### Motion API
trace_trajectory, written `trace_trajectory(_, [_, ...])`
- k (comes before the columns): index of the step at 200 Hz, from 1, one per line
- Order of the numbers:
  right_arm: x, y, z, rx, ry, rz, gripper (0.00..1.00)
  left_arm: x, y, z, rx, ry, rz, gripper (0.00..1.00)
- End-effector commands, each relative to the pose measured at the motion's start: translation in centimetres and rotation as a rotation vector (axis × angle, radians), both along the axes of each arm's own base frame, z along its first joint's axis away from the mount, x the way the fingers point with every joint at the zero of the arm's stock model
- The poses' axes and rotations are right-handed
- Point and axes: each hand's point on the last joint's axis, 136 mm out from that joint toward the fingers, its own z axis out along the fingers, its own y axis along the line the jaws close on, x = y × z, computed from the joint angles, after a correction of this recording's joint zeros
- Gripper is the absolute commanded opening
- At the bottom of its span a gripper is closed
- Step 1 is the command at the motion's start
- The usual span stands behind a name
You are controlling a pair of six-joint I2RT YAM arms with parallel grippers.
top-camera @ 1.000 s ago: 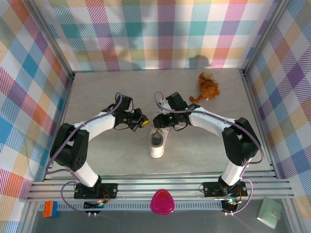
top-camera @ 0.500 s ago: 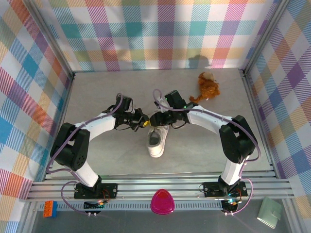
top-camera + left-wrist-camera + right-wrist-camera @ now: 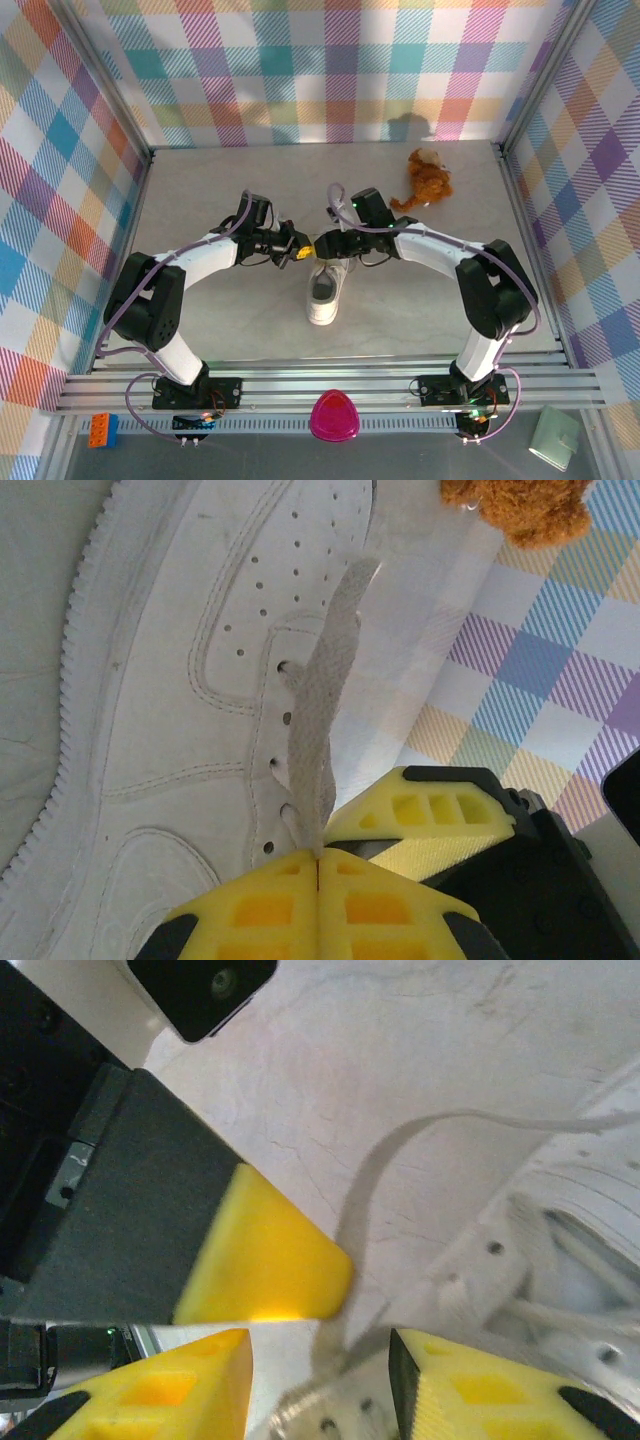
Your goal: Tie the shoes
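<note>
The white sneaker (image 3: pixel 325 290) lies mid-table, toe toward the back wall. My left gripper (image 3: pixel 298 253) sits just left of its laced end, shut on a thin white lace (image 3: pixel 325 710) that runs taut from the eyelets of the shoe (image 3: pixel 170 690) into the pinched yellow tips of the left gripper (image 3: pixel 318 856). My right gripper (image 3: pixel 323 246) meets it tip to tip over the shoe's top. The right gripper (image 3: pixel 320 1380) is open, and a slack lace (image 3: pixel 372 1185) trails from the shoe (image 3: pixel 560 1230) down between its fingers (image 3: pixel 470 1390).
A brown-and-white plush toy (image 3: pixel 428 178) lies at the back right, well away from both arms. The left gripper's yellow finger (image 3: pixel 270 1260) crowds the right gripper's jaws. Checked walls close in the table on three sides.
The right gripper has barely moved but has opened a little wider. The left gripper has edged right, still pinching the lace. The shoe has stayed put.
</note>
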Motion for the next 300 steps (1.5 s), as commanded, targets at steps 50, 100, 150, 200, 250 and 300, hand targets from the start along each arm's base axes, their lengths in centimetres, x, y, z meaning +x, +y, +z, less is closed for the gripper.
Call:
trace_trajectory(50, [0.1, -1.7, 2.0, -0.004, -0.043, -0.024, 0.38, -1.0, -0.3, -0.3, -0.017, 0.021, -0.055, 0.00])
trace_trajectory(100, [-0.5, -2.6, 0.2, -0.095, -0.043, 0.012, 0.26, -1.8, -0.3, -1.0, -0.022, 0.048, -0.077, 0.00])
trace_trajectory(150, [-1.5, -1.6, -0.5, -0.068, -0.034, 0.092, 0.26, -2.3, -0.9, -0.9, -0.040, 0.054, -0.096, 0.00])
trace_trajectory(200, [-2.1, -1.0, -0.7, -0.055, -0.049, 0.140, 0.30, -2.3, -1.3, -0.3, -0.065, 0.048, -0.101, 0.00])
trace_trajectory(250, [-2.3, -0.5, -0.5, -0.036, -0.062, 0.163, 0.32, -2.3, -1.4, -0.5, -0.067, 0.055, -0.102, 0.00])
trace_trajectory(300, [-2.3, 0.0, -0.9, -0.037, -0.058, 0.185, 0.33, -2.2, -1.6, -0.6, -0.070, 0.053, -0.104, 0.00])
